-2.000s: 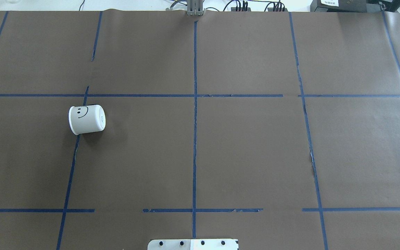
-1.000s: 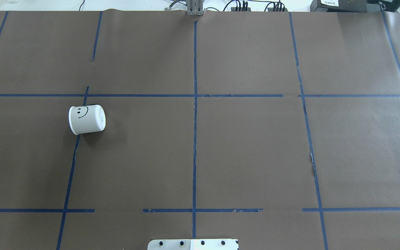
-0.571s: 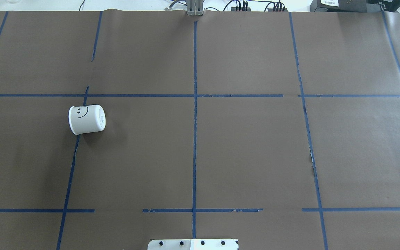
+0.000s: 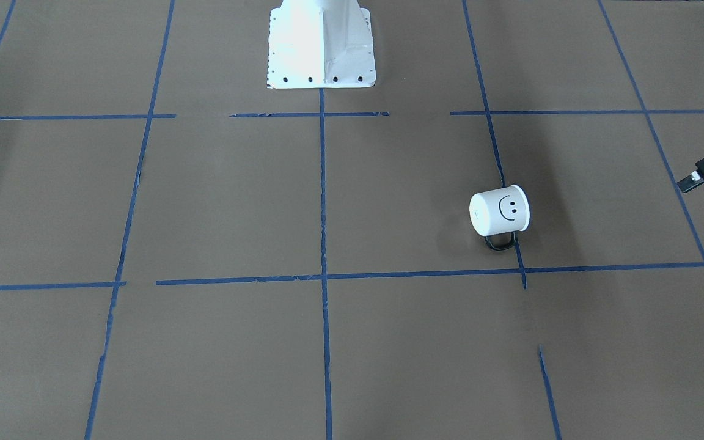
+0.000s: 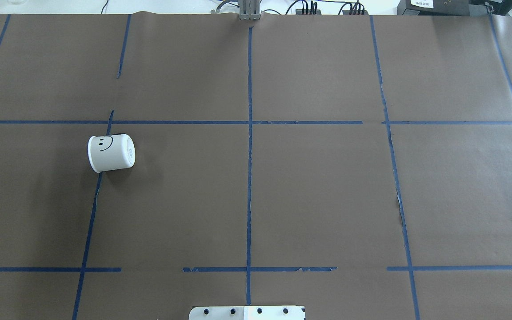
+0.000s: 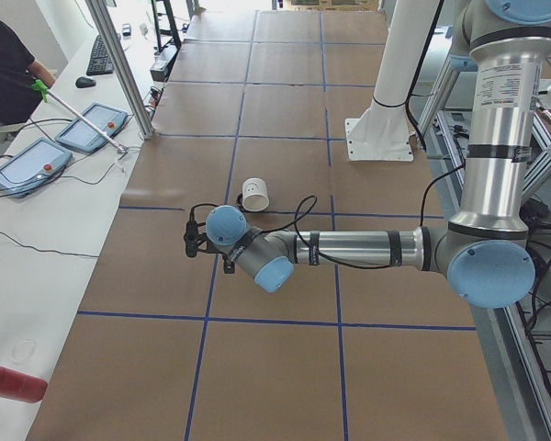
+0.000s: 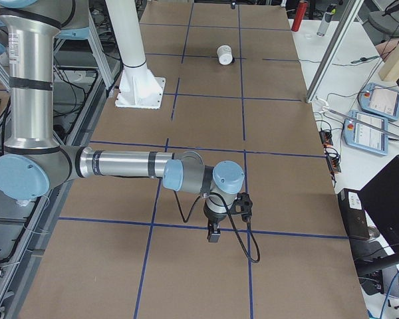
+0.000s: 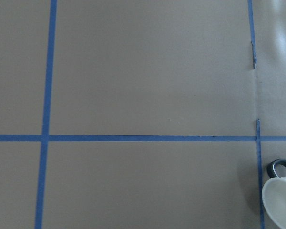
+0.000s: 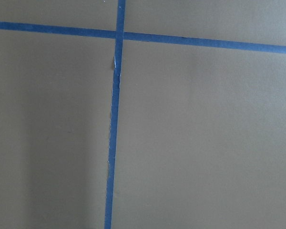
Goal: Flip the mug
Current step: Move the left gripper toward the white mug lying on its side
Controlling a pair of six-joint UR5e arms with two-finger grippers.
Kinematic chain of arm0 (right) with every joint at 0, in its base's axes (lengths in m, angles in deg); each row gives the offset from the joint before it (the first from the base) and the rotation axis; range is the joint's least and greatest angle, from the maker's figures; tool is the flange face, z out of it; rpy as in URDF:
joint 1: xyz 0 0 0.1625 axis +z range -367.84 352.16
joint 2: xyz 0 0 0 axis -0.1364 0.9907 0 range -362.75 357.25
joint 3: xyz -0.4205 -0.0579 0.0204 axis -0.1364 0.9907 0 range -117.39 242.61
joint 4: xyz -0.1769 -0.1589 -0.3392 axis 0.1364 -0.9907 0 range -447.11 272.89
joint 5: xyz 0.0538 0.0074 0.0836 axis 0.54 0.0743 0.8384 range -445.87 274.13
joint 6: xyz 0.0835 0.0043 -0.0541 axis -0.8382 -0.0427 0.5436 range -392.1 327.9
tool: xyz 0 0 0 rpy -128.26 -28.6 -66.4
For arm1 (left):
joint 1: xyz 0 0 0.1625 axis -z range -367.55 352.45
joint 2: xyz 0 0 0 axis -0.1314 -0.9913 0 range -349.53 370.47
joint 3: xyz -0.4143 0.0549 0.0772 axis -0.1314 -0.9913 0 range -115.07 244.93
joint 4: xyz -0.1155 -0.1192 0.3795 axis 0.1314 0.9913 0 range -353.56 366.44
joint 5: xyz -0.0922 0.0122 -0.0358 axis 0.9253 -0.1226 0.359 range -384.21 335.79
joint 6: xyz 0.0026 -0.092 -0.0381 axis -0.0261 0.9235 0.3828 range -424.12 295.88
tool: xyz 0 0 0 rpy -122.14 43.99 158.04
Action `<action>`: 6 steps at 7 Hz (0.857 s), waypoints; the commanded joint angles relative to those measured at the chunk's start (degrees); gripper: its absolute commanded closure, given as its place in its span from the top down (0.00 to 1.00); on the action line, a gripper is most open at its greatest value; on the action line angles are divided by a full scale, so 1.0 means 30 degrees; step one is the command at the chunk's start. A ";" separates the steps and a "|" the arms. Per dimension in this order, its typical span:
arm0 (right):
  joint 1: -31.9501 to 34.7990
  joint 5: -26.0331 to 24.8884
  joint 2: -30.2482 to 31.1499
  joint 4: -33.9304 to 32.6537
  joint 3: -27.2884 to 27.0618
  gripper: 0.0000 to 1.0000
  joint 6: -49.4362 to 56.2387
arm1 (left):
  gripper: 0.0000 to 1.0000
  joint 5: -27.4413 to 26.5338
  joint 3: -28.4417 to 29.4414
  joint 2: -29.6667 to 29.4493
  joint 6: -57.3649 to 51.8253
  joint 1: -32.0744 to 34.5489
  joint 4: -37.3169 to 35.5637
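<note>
The white mug (image 5: 111, 153) with a black smiley face lies on its side on the brown paper, left of centre. In the front-facing view (image 4: 500, 211) its thin black handle (image 4: 500, 242) lies on the paper on the side away from the robot. Its mouth points toward my left gripper (image 4: 703, 182), which hovers apart from it with its fingers apart and empty. The left wrist view shows the mug (image 8: 281, 200) at the lower right corner. My right gripper (image 7: 213, 232) hangs over bare paper far from the mug; it is open.
Blue tape lines divide the brown paper into squares. The robot's white base (image 4: 321, 49) stands at the near middle edge. An aluminium post (image 6: 119, 73), control pendants (image 6: 28, 165) and an operator are along the far side of the table.
</note>
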 commanded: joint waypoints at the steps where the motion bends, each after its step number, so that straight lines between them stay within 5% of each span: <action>1: 0.0000 0.0000 0.0000 0.0000 -0.0003 1.00 0.0000 | 1.00 -0.3759 0.0528 -0.0586 0.5692 -0.3259 0.5264; 4: 0.0000 0.0000 0.0000 0.0000 -0.0002 1.00 0.0000 | 1.00 -0.4948 0.0733 -0.1116 1.2603 -0.4680 1.0452; 6: 0.0000 0.0000 0.0000 0.0000 -0.0003 1.00 0.0000 | 1.00 -0.7545 0.1056 -0.1117 1.7146 -0.5907 1.4235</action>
